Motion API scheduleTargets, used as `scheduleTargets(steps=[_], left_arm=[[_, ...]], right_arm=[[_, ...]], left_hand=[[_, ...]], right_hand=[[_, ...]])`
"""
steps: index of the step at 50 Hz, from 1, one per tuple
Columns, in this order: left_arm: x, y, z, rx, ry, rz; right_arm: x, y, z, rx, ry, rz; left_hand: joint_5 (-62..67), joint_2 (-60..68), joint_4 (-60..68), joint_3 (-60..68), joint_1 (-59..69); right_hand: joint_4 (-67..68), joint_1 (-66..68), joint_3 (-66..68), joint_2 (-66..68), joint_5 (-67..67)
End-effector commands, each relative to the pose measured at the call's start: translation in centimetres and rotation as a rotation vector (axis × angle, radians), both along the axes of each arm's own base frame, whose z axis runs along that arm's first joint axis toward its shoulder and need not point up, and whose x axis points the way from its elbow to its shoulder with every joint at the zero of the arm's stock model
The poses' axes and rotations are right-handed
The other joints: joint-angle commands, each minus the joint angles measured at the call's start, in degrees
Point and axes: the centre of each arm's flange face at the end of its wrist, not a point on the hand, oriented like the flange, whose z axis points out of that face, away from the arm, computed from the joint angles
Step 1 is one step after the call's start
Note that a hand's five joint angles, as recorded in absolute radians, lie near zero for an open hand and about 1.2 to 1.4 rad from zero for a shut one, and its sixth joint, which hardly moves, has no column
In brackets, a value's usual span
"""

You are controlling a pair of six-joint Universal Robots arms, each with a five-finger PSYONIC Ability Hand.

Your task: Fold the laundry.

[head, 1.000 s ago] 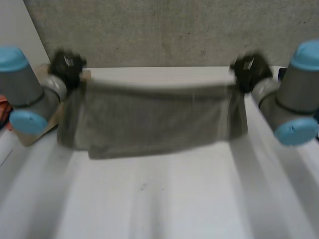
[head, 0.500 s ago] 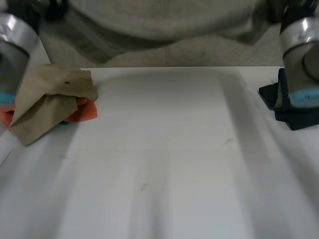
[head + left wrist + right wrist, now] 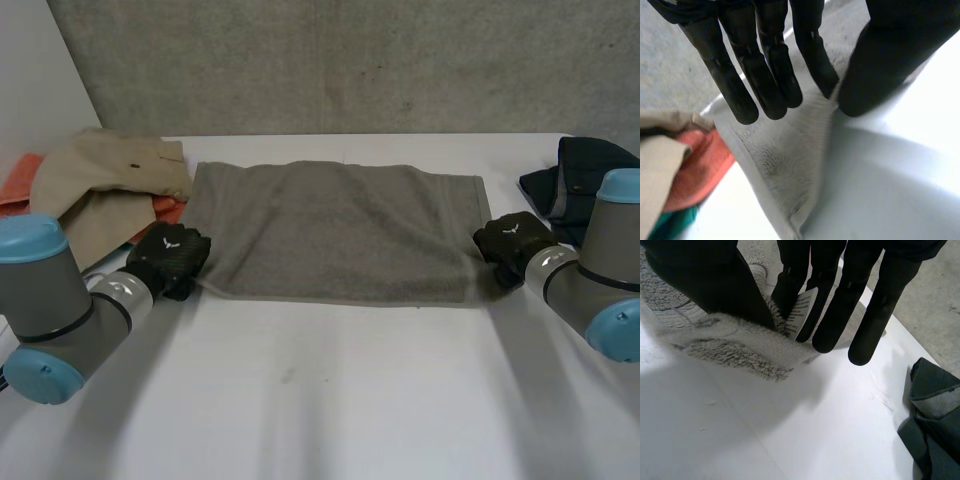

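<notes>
**A:** Head view first: where is the laundry?

**B:** The grey towel lies spread flat on the worktop between the two hands. The left hand is at one near corner and the right hand at the other.

**A:** Do they have hold of it?

**B:** In the right wrist view the corner is bunched between the thumb and straight fingers. It is raised a little off the worktop, with a white label at the fingertips, so that hand has it pinched. In the left wrist view the fingers are straight and the towel's edge rises into the narrow gap against the thumb. I read that as a pinch too, though a light one.

**A:** Anything close by?

**B:** A beige garment lies over an orange cloth just beyond the left hand, right beside the towel's short edge. A dark garment lies beyond the right hand, apart from the towel.

**A:** Which step, then?

**B:** I'd judge the towel is laid out and the fold itself is not yet made. The next move likely calls for both hands to lift their corners together and carry them level to the far edge, so the edges meet. The left hand's path should stay clear of the beige garment.
</notes>
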Motion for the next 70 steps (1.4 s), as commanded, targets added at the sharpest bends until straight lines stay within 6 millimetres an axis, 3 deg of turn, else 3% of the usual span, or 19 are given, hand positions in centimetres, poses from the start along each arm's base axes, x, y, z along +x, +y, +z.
scheduleTargets(steps=[1,12,24,35,52,59,62,66,70], left_arm=[[0.4,-0.4,-0.7,0.044,-0.002,0.017],[1.5,-1.4,-0.9,0.036,-0.011,0.085],[2.4,-3.8,-1.9,-0.008,-0.052,0.111],[2.7,-5.6,-1.9,-0.021,-0.060,0.120],[1.3,-7.2,-0.9,-0.072,-0.019,0.097],[0.9,-6.9,-0.7,-0.032,-0.010,0.086],[1.2,-6.6,-0.3,-0.009,-0.019,0.095],[2.0,-5.1,2.1,0.036,-0.023,0.117],[2.8,-2.0,5.4,0.071,-0.029,0.116]], right_arm=[[-0.2,-0.2,0.5,-0.022,-0.009,-0.005],[-0.9,-0.7,0.6,-0.030,-0.009,-0.023],[-0.4,-0.2,0.4,-0.021,-0.006,-0.010],[-0.7,-0.4,0.5,-0.024,-0.007,-0.018],[-0.5,-0.2,0.4,-0.019,0.000,-0.011],[-0.5,-0.1,0.4,-0.021,0.005,-0.008],[-0.6,-0.2,0.4,-0.020,0.006,-0.010],[-0.7,0.2,1.4,-0.022,0.006,-0.010],[-1.3,2.0,2.7,0.049,0.048,-0.004]], left_hand=[[-26.4,-27.6,-27.6,-27.5,-25.7],[-28.9,-30.2,-30.2,-30.0,-28.3],[-27.9,-29.2,-29.2,-29.0,-27.3],[-20.2,-21.4,-21.5,-21.3,-19.6],[-15.2,-16.4,-16.4,-16.2,-14.5],[13.5,12.3,12.3,12.5,14.2],[13.6,12.4,12.3,12.5,14.2],[13.6,12.4,12.3,12.5,14.2],[13.6,12.4,12.3,12.5,14.2]], right_hand=[[11.1,15.9,11.3,12.0,12.0],[11.1,15.9,11.3,12.0,12.0],[11.1,15.9,11.3,12.0,12.0],[11.1,15.9,11.3,12.0,12.0],[11.1,15.9,11.3,12.0,12.0],[11.1,15.9,11.3,12.0,12.0],[11.1,15.9,11.3,12.0,12.0],[11.1,15.9,11.3,12.0,12.0],[11.1,15.9,11.3,12.0,12.0]])
